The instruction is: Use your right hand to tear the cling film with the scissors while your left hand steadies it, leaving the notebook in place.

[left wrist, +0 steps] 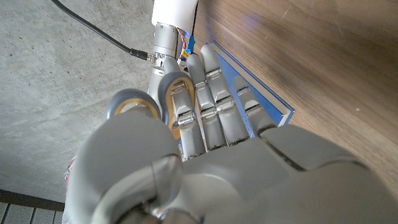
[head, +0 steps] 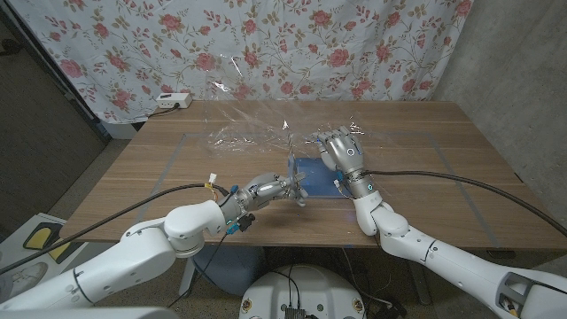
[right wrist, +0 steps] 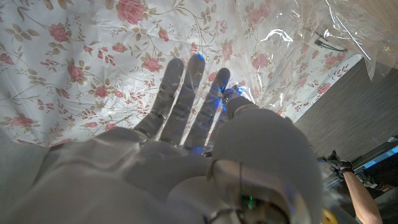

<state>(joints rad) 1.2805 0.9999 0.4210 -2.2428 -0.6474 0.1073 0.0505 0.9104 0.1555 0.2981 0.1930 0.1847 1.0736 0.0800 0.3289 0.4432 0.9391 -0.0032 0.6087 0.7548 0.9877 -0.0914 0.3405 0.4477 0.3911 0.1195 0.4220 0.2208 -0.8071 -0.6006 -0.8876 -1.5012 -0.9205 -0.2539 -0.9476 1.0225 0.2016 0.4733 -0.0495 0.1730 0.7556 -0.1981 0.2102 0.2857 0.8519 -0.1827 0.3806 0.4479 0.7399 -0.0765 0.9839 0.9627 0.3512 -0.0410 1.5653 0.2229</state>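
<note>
Crumpled clear cling film point(head: 257, 133) stands up from the back middle of the table. A blue notebook point(head: 317, 177) lies flat in front of it. My left hand point(head: 266, 188) grips the scissors point(head: 297, 189), raised over the table at the notebook's left edge. Their grey handle loops point(left wrist: 140, 102) sit against its fingers point(left wrist: 208, 109), beside the notebook's edge point(left wrist: 267, 99). My right hand point(head: 341, 151) is raised above the notebook's far end, fingers spread upward against the film. Its straight fingers point(right wrist: 180, 106) show with shiny film point(right wrist: 298, 43) over them, holding it against the thumb.
A white socket box point(head: 173, 100) sits at the table's back left corner. A floral curtain point(head: 354, 44) hangs behind the table. Tape lines point(head: 177, 151) mark the wood. A person's hand point(right wrist: 348, 174) is at the edge of the right wrist view.
</note>
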